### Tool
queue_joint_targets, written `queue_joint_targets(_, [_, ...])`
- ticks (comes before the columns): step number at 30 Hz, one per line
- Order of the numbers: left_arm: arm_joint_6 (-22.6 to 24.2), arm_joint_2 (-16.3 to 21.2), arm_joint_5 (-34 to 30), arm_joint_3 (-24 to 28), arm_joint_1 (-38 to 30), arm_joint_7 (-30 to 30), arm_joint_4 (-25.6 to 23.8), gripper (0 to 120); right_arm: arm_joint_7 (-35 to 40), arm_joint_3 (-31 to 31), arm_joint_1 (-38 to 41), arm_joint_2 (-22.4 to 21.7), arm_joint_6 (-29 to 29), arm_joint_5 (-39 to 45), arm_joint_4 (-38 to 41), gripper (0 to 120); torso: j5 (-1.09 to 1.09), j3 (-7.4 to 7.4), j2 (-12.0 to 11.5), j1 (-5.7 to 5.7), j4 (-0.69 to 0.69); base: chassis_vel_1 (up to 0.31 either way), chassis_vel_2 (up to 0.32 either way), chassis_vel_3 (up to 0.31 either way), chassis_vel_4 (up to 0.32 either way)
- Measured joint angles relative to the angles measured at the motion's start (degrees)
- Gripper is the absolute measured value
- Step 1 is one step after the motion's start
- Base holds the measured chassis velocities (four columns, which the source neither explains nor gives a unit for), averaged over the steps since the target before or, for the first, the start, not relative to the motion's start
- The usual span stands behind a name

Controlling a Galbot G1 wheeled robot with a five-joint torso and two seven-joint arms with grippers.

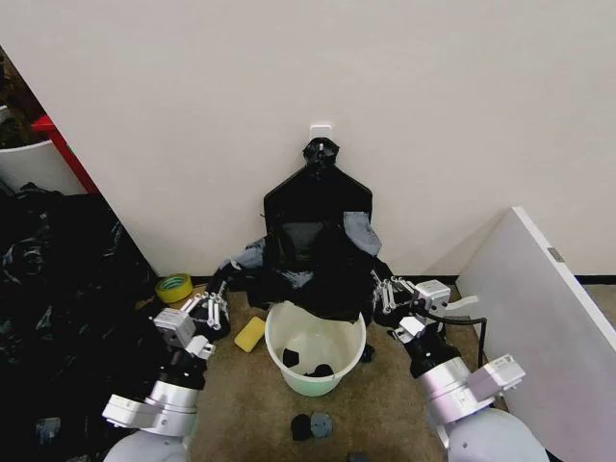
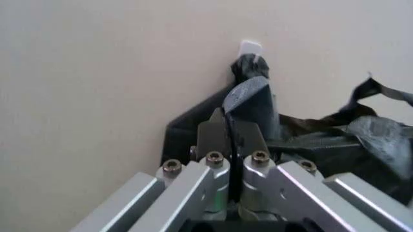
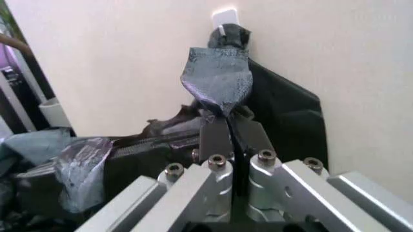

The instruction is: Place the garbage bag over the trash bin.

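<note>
Bag [image 1: 313, 274] hangs stretched above the bin [image 1: 315, 346]. Our left tool [image 1: 218, 306] and right tool [image 1: 383, 294] each clamp one edge.

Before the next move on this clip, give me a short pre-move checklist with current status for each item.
1. Left gripper shut on the bag: ok, a strip of film is pinched between its fingers.
2. Right gripper shut on the bag: ok, a fold of film sticks out beyond the fingertips.
3. Bag stretched between both grippers above the bin: ok.
4. Bag mouth open wide enough for the rim: cannot tell.
5. Bin upright: ok.
6. Bin empty: not ok, black scraps lie inside.
</note>
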Motion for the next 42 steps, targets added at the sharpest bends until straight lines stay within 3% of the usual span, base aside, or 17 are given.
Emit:
queue_joint_targets(15, [1.36,-2.41,1.61,5.81,-0.66,-0.97,4.42,0,1.75,1.14,0.33,0.16,-3.67,-0.36,-1.94,0,0.00,0.00,-0.01,0.00,0.00,0.000,0.000,0.000,0.000])
queue_joint_targets(29, [1.86,-2.29,-0.69,4.86,1.54,-1.54,-2.03,0,0.66,2.61,1.42,-0.16,-2.69,-0.56,-0.26,0,0.00,0.00,-0.01,0.00,0.00,0.000,0.000,0.000,0.000])
queue_joint_targets(42, [2.17,-2.91,-1.55,5.82,1.19,-1.88,-1.02,0,-0.02,5.96,4.30,0.28,-4.28,2.87,-0.45,0,-0.01,0.00,-0.01,0.00,0.00,0.000,0.000,0.000,0.000])
